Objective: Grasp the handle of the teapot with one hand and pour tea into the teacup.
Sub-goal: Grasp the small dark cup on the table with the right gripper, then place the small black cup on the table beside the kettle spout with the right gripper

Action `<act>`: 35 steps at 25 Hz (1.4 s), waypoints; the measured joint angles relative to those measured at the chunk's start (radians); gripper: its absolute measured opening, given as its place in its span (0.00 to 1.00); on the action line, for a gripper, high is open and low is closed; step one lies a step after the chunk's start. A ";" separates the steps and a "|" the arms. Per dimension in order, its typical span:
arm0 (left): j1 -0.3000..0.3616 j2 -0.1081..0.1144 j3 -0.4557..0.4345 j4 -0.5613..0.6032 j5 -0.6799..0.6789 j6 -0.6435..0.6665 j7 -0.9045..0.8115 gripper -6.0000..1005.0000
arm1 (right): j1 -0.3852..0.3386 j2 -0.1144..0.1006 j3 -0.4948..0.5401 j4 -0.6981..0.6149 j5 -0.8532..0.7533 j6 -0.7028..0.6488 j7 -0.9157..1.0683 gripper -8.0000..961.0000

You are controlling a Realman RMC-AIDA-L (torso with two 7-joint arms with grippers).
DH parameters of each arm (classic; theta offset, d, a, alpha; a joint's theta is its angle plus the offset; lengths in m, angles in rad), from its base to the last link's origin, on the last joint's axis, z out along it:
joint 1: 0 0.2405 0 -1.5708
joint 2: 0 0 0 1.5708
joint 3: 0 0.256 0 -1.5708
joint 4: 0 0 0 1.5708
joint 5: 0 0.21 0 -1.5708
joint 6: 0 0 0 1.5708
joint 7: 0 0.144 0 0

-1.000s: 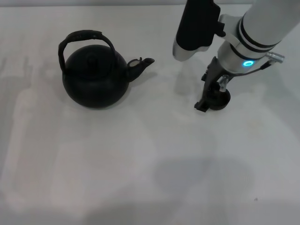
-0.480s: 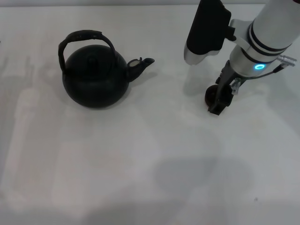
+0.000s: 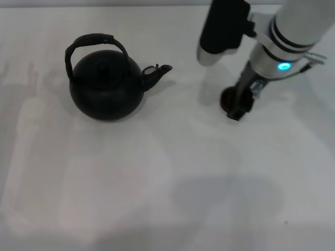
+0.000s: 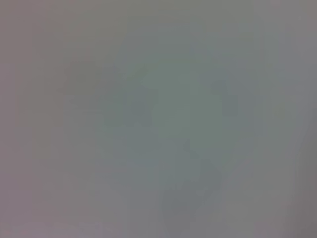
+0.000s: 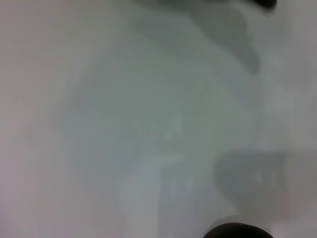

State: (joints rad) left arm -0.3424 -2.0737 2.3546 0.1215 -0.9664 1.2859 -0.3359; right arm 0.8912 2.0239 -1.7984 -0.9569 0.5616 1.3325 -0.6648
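Note:
The black teapot (image 3: 107, 90) stands on the white table at the left of the head view, its spout (image 3: 158, 72) pointing right. Its arched handle (image 3: 96, 40) rises over the lid, with nothing holding it. To the right, my right gripper (image 3: 236, 107) points down at the table and is closing on the small black teacup (image 3: 227, 99), which shows only partly behind the dark fingers. A gap of bare table lies between the spout and the teacup. The left gripper is out of view; its wrist view shows only a blank grey surface.
The white table (image 3: 157, 183) spreads across the head view, with soft shadows in front. My right forearm (image 3: 293, 31) reaches in from the upper right. A dark rounded shape (image 5: 237, 231) sits at the edge of the right wrist view.
My right gripper has shifted, first a little right without the teacup, then left and slightly farther back with it, toward the teapot's spout. The teapot has not moved.

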 joint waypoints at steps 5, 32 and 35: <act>-0.007 0.002 0.000 0.000 0.000 0.001 0.000 0.59 | 0.054 0.004 -0.035 -0.045 0.047 -0.010 -0.009 0.77; -0.009 -0.002 0.005 -0.002 0.004 -0.003 0.000 0.59 | 0.154 0.004 -0.369 0.067 0.285 -0.173 -0.012 0.78; -0.009 -0.002 0.007 -0.001 0.005 -0.004 0.000 0.59 | 0.152 0.004 -0.372 0.067 0.286 -0.171 -0.013 0.78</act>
State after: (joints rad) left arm -0.3510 -2.0755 2.3620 0.1207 -0.9609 1.2823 -0.3359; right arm 1.0434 2.0279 -2.1705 -0.8897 0.8475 1.1618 -0.6779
